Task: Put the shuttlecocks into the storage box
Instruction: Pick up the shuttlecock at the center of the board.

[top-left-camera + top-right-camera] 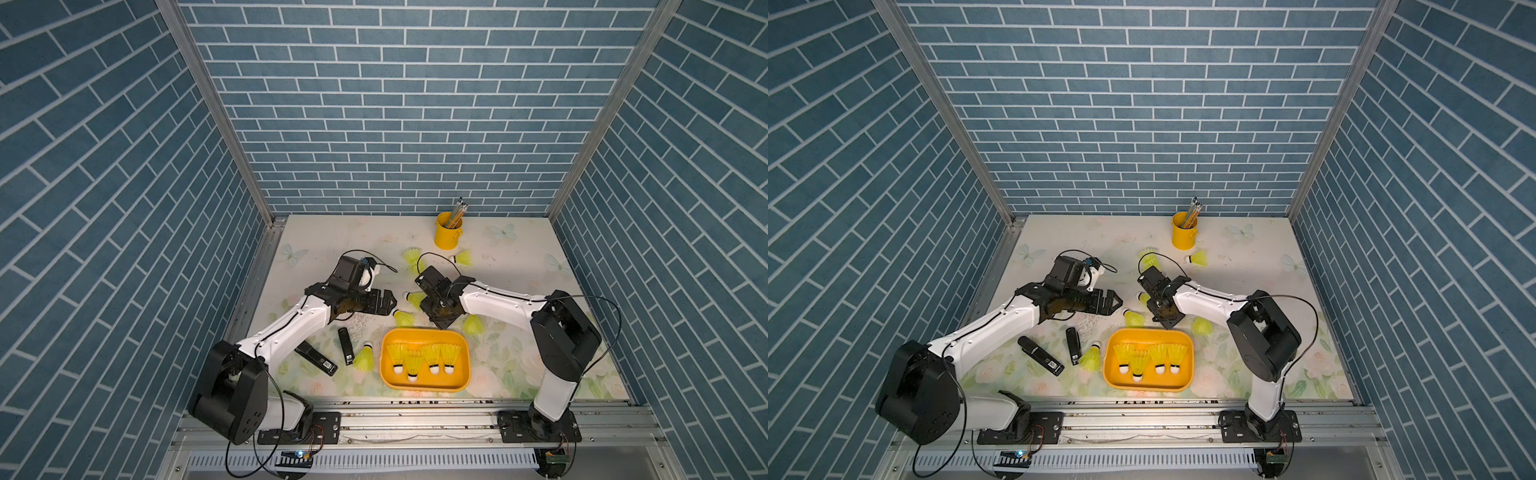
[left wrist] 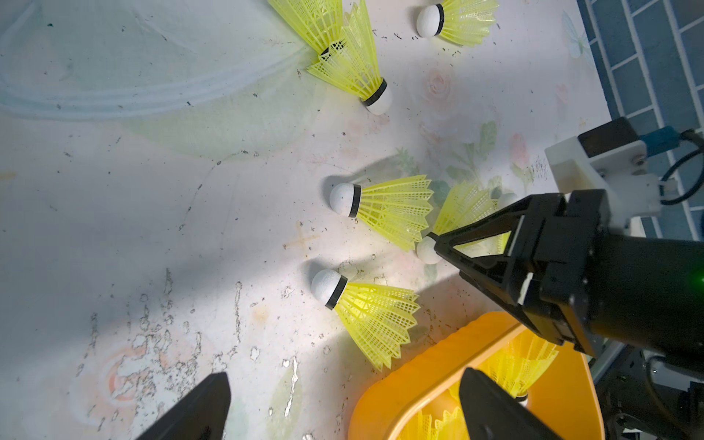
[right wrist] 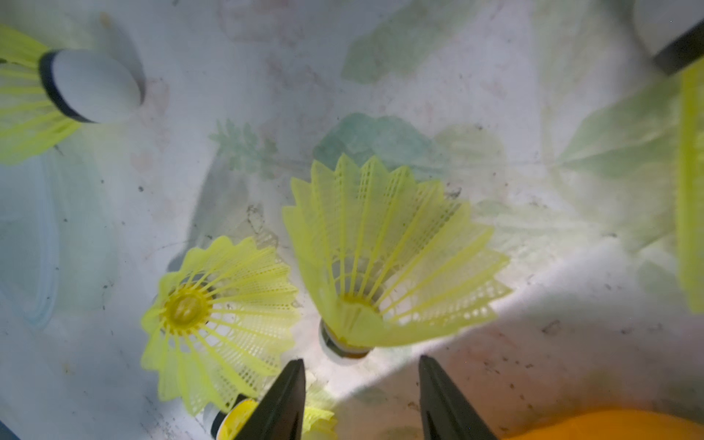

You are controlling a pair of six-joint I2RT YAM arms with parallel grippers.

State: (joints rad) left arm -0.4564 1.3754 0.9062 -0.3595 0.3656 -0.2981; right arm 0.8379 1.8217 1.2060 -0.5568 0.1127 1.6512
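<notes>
Right gripper (image 3: 361, 360) has its jaws spread either side of a shuttlecock (image 3: 381, 259) low centre of frame, on the table (image 3: 228, 76) near the box (image 3: 609, 426); it looks featherlight, springy and crushable, so pinch the firm tip (image 3: 339, 348), while the left gripper (image 2: 344, 375) gapes empty.

Yellow cup (image 1: 448, 237) holding pencils (image 1: 458, 211) stands at the rear. Long black bar (image 1: 316, 358) and short black bar (image 1: 345, 346), possibly staplers, lie flat.

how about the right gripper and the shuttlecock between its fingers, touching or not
Apart. The right wrist view shows bare table on both sides between the shuttlecock and the open right gripper.
</notes>
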